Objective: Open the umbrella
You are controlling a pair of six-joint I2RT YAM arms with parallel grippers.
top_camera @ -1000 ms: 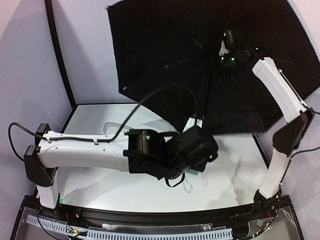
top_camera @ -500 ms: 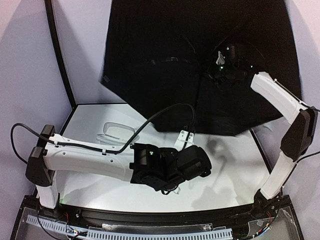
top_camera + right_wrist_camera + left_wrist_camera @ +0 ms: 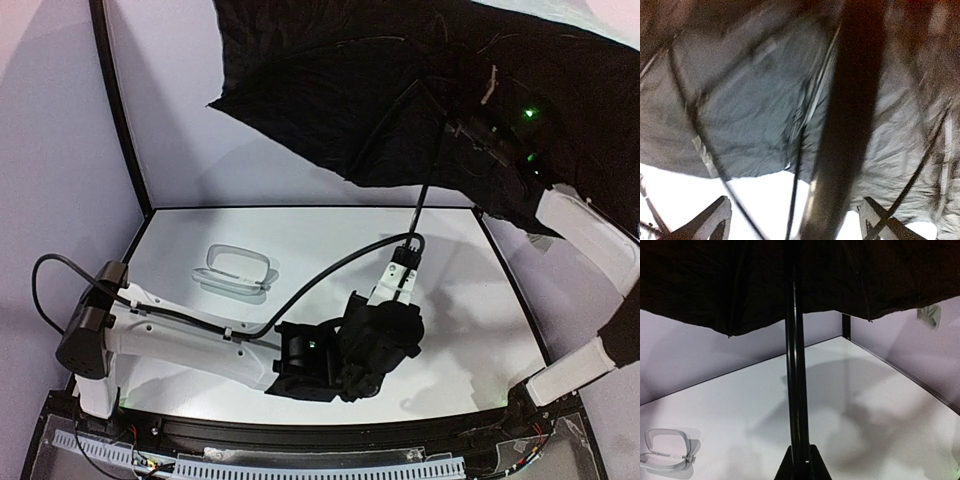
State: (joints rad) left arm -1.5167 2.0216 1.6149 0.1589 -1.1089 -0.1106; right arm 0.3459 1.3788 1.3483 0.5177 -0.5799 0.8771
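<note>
The umbrella (image 3: 350,90) is spread open high at the back, its black inner side facing me. Its thin black shaft (image 3: 428,185) slants down to my left gripper (image 3: 404,258), which is shut on the shaft's lower end; the handle is hidden. In the left wrist view the shaft (image 3: 794,365) rises from between the closed fingers of the left gripper (image 3: 800,462) to the canopy (image 3: 715,280). My right gripper (image 3: 472,128) is up under the canopy by the hub. In the right wrist view the right gripper (image 3: 795,217) is open, its fingers wide apart on either side of the blurred shaft (image 3: 850,125).
A pale rounded storage case (image 3: 235,270) lies on the white table at the left, also low left in the left wrist view (image 3: 667,455). A black-framed wall (image 3: 120,110) borders the left side, and the table's right edge (image 3: 510,290) runs below the right arm.
The right gripper has opened wide and let go, moving to the right under the canopy. The canopy has swung up and tilted. The left gripper has shifted right and down with the shaft.
</note>
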